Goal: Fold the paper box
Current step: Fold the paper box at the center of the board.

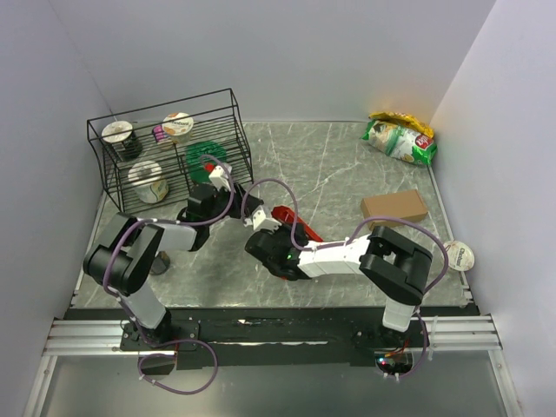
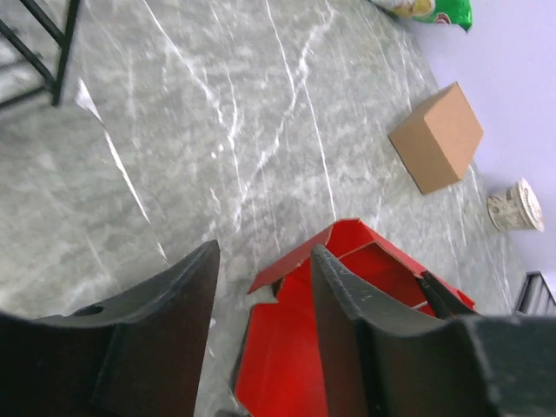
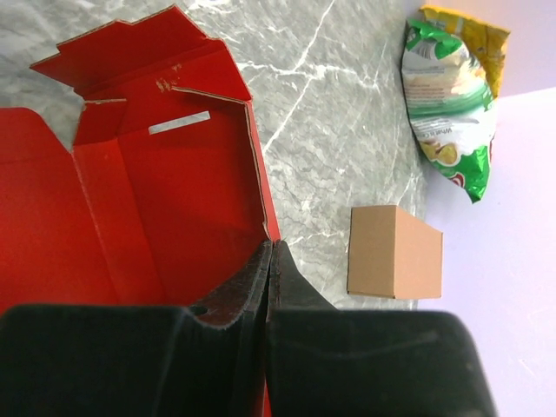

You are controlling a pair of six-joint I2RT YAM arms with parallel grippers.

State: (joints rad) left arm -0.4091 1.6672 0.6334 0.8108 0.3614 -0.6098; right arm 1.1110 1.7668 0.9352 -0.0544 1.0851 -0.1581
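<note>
Right wrist view: right claw (image 3: pixel 269 248) pinched shut on the red paper box (image 3: pixel 165 200), mid-counter (image 3: pixel 339 113).
Its fingers (image 3: pixel 248 287) grip an upright wall's edge, hiding the box's near part. Beside it the left claw (image 2: pixel 263 261) stands open, one finger overlapping the red card; overhead, the right claw hides most of the box.

A black wire rack (image 1: pixel 169 156) blocks the upper left of the top view, a green-and-yellow snack bag (image 1: pixel 400 139) the upper right corner, a plain brown cardboard box (image 1: pixel 393 207) the right side, the bright red paper box (image 1: pixel 287 215) the centre. Grey marbled tabletop (image 1: pixel 321 165) between rack and bag lies open.
</note>
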